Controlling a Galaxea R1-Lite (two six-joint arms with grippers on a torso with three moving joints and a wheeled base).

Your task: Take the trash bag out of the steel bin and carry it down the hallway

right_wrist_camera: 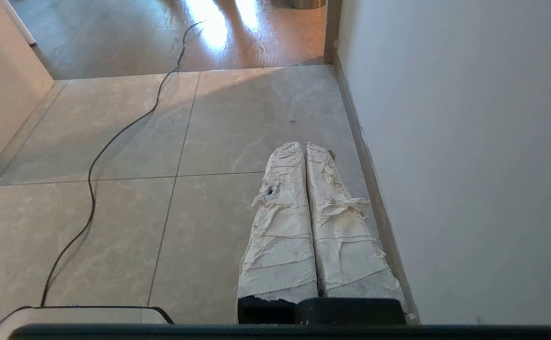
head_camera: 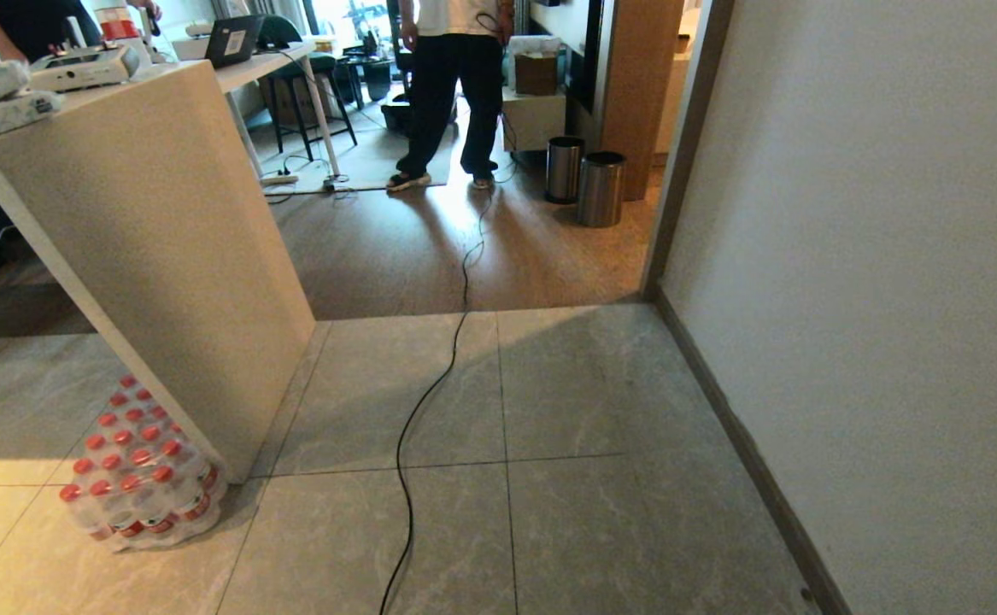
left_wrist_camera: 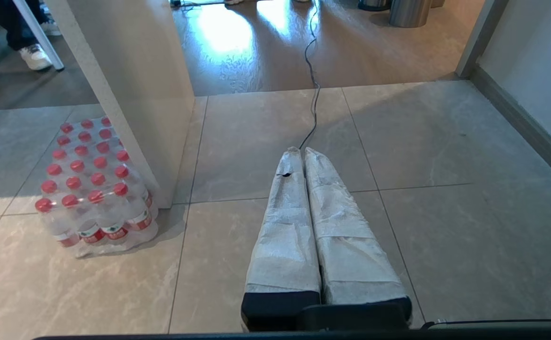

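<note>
Two small steel bins stand side by side on the wooden floor far ahead, one [head_camera: 565, 169] behind the other [head_camera: 601, 188]; I cannot tell which is the steel bin of the task. No trash bag shows in either. I am on the grey tiles of the hallway [head_camera: 566, 512]. My left gripper [left_wrist_camera: 302, 151] hangs low over the tiles, shut, its wrapped fingers pressed together and holding nothing. My right gripper [right_wrist_camera: 303, 145] is likewise shut and empty, close to the wall's skirting. Neither arm appears in the head view.
A pale counter panel [head_camera: 156, 239] juts in on the left, with a shrink-wrapped pack of red-capped bottles [head_camera: 143, 478] at its foot. A black cable [head_camera: 417, 410] runs along the floor. A person [head_camera: 451, 94] stands in the room ahead. A plain wall [head_camera: 874, 299] bounds the right.
</note>
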